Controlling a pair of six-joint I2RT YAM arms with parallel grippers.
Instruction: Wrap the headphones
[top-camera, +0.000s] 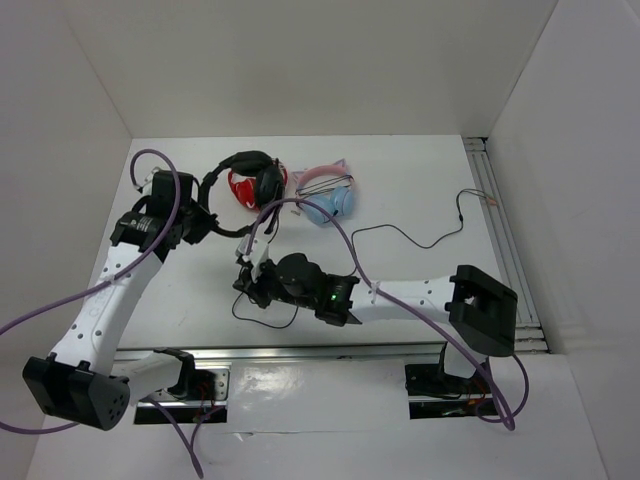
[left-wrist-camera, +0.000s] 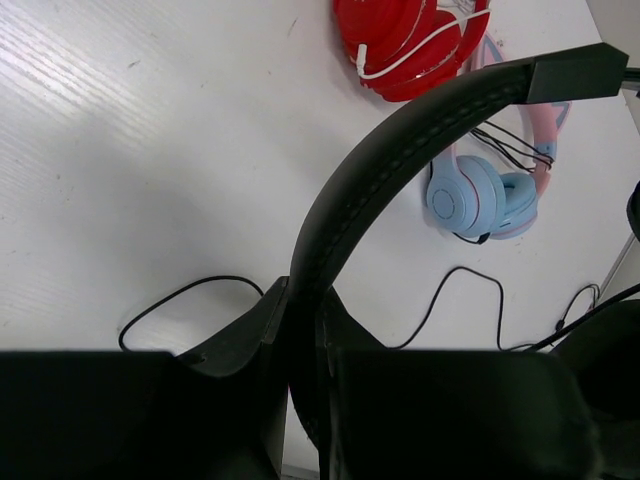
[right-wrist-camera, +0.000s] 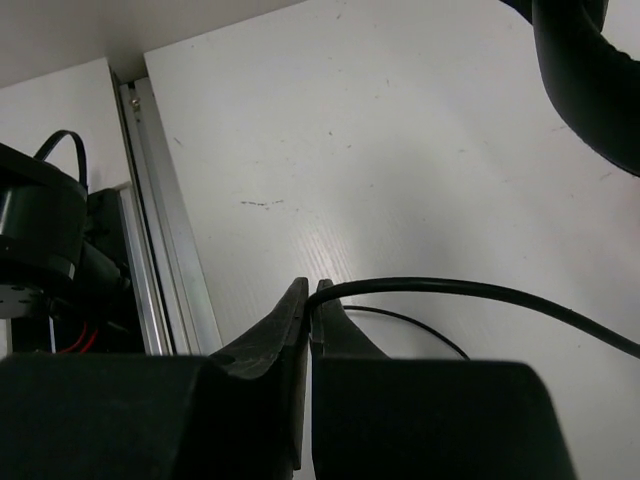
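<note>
The left tool (left-wrist-camera: 300, 305) is clamped on the band of the headphones (left-wrist-camera: 395, 145), toward the desk's (top-camera: 420, 180) far-left corner. The right tool (right-wrist-camera: 310, 295) pinches their cable (right-wrist-camera: 450, 288) toward the near edge.

Headsets: three in total; one all-black pair of headphones (left-wrist-camera: 400, 150), one red-and-white pair (left-wrist-camera: 400, 50), one light-blue and pink cat-ear pair (left-wrist-camera: 465, 195); thin black cable (right-wrist-camera: 450, 288) trailing across the surface: one; robot arms: two, a left arm (top-camera: 110, 300) and a right arm (top-camera: 415, 293); grippers: two, the left gripper (left-wrist-camera: 300, 300) and the right gripper (right-wrist-camera: 312, 295), each with two fingers; aluminium rails (top-camera: 300, 352) along the table edges: two.
</note>
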